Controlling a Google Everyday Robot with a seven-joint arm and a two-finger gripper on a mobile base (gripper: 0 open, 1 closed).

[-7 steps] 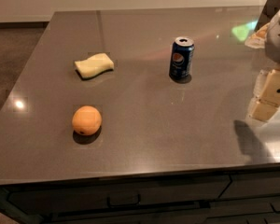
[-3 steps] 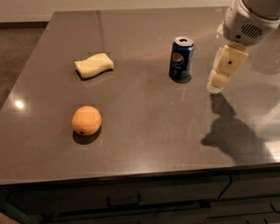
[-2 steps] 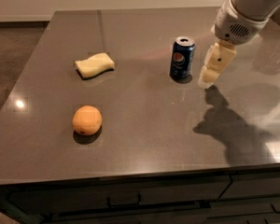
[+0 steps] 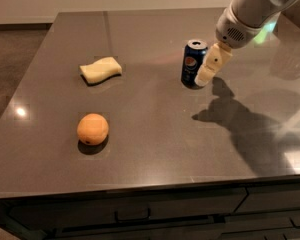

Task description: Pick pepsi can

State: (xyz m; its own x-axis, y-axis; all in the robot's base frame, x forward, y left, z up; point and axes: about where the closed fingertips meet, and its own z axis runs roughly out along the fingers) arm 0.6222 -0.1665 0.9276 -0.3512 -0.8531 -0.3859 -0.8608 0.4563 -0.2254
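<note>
The pepsi can (image 4: 192, 64) stands upright on the grey countertop (image 4: 155, 129), right of centre. It is dark blue with a silver top and a round logo facing me. My gripper (image 4: 204, 76) comes down from the upper right on a white arm. Its cream-coloured fingers (image 4: 211, 65) sit right against the can's right side, at about the height of the can's top.
A yellow sponge (image 4: 101, 69) lies at the left back of the countertop. An orange (image 4: 92, 129) sits at the front left. The counter's front edge runs above dark drawers (image 4: 135, 215). The arm's shadow falls on the right part of the counter.
The gripper has moved left and down from the right edge of the counter until it is right beside the can. The can, sponge and orange have not moved.
</note>
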